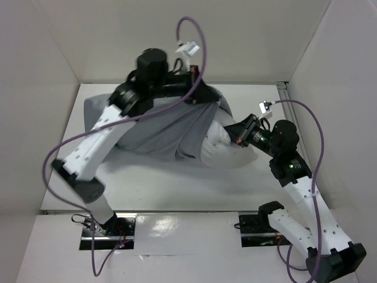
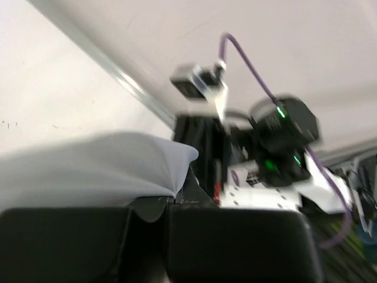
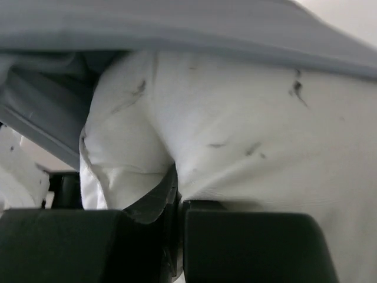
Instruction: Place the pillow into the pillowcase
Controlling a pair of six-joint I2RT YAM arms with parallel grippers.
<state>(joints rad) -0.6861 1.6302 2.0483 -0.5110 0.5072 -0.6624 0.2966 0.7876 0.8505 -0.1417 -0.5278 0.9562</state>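
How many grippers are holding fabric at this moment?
2. The left gripper pinches the pillowcase at its far edge; the right gripper pinches the exposed end of the pillow.

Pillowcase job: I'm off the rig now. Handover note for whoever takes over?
Left gripper: shut on the pillowcase, pinching its far edge near the opening.
Right gripper: shut on a fold of the pillow at its exposed end.
Where things are: the pillowcase is held up off the table at its open end. The pillow is mostly inside it, with its white end sticking out on the right.
Done: most of the pillow is in.
Left: probably push the last end in, draw the case over it, then release both grippers.
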